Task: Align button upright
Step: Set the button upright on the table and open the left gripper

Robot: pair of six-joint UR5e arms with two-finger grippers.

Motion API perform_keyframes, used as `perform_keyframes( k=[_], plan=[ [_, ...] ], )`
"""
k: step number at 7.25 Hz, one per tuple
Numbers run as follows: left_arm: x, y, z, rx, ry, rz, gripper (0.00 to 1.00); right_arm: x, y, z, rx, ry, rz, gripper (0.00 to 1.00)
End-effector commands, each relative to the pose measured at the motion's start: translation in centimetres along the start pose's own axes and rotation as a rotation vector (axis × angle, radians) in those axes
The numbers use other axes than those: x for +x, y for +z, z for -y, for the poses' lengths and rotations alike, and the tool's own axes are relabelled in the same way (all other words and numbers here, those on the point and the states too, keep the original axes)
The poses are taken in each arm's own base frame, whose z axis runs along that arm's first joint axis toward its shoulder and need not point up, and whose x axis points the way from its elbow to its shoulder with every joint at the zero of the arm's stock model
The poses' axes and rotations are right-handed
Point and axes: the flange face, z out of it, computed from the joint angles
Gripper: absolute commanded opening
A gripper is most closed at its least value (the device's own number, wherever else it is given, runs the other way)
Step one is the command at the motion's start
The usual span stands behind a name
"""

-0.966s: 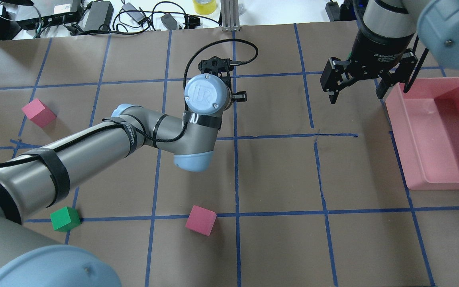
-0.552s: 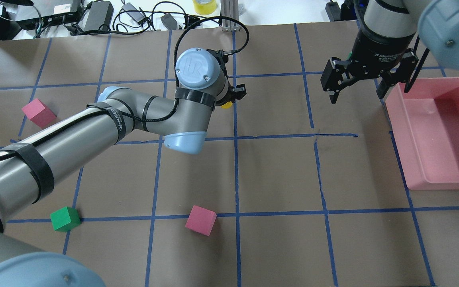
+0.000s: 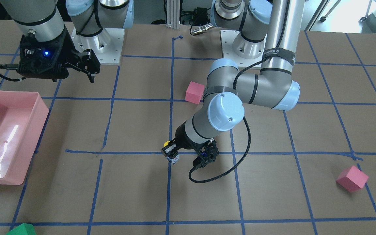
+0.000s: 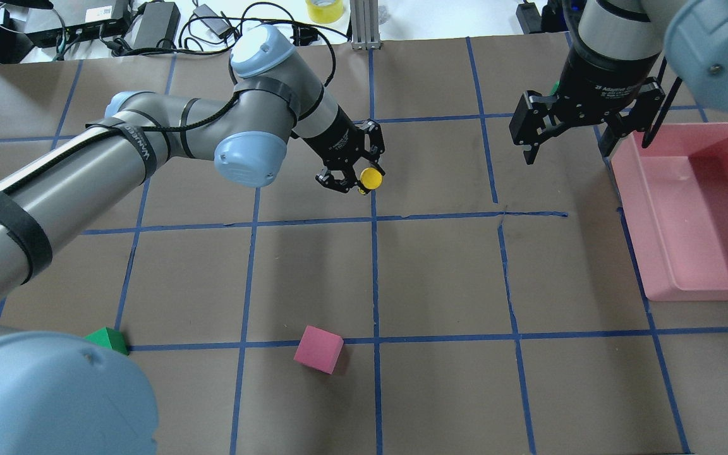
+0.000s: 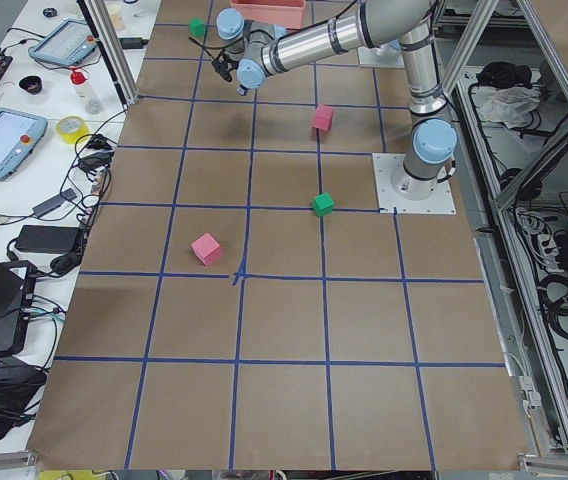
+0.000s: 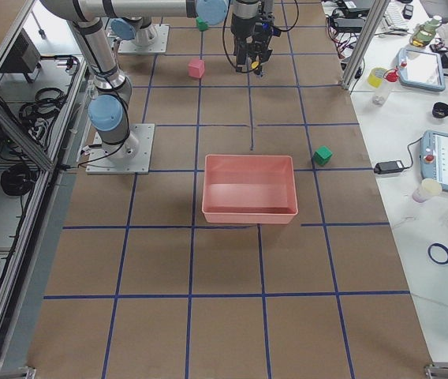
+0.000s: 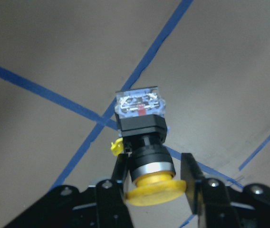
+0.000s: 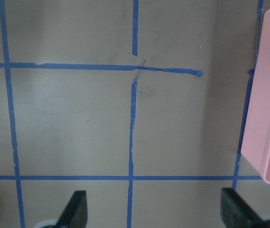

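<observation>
The button (image 7: 142, 137) has a yellow cap, a black body and a white-grey block base. My left gripper (image 7: 154, 164) is shut on its black body just under the cap. The base points away from the wrist, towards the brown table. In the overhead view the yellow cap (image 4: 371, 178) shows at the left gripper's (image 4: 356, 175) tip, over a blue tape line. The front-facing view shows the button (image 3: 172, 155) held tilted near a tape crossing. My right gripper (image 4: 567, 148) is open and empty, hovering left of the pink bin; its fingers (image 8: 76, 209) frame bare table.
A pink bin (image 4: 680, 129) stands at the right edge. One pink cube (image 4: 318, 349) sits near the front middle, another (image 3: 352, 178) far on my left. A green cube (image 4: 107, 339) peeks out beside my left arm. A second green cube (image 6: 322, 155) lies beyond the bin.
My left arm has swung its wrist back and to the left and tilted the gripper. The gripper and the button's yellow cap now show clear of the wrist. The right arm has not moved.
</observation>
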Motion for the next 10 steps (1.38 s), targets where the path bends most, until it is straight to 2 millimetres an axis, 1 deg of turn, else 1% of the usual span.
perform_keyframes(
  k=[1, 3, 4, 5, 6, 8, 9, 10],
  plan=[
    [-0.8, 1.9, 2.4, -0.120, -0.168, -0.024, 0.00, 0.0, 0.1, 0.0, -0.002, 0.001, -0.001, 1.00],
    [-0.9, 4.0, 2.9, -0.193, -0.202, -0.032, 0.00, 0.0, 0.0, 0.0, -0.001, -0.001, 0.002, 1.00],
    [-1.3, 4.4, 2.7, -0.248, -0.204, -0.055, 0.00, 0.0, 0.0, -0.1, -0.001, 0.001, 0.002, 1.00],
    [-2.3, 4.1, 3.8, -0.259, -0.227, -0.067, 0.00, 0.0, 0.0, -0.1, 0.001, 0.001, 0.001, 1.00],
    [-2.9, 4.2, 4.2, -0.260, -0.224, -0.067, 0.02, 0.0, 0.0, -0.1, 0.002, -0.001, 0.001, 1.00],
    [-3.6, 4.9, 4.1, -0.271, -0.226, -0.056, 0.03, -0.2, -0.3, 0.0, 0.010, -0.003, 0.016, 1.00],
    [-3.7, 4.5, 3.9, -0.260, -0.218, -0.055, 0.08, -0.2, -0.3, -0.1, 0.009, -0.004, 0.014, 1.00],
    [-3.7, 4.6, 3.9, -0.264, -0.218, -0.057, 0.62, -0.1, -0.3, 0.0, 0.010, -0.002, 0.014, 1.00]
  ],
)
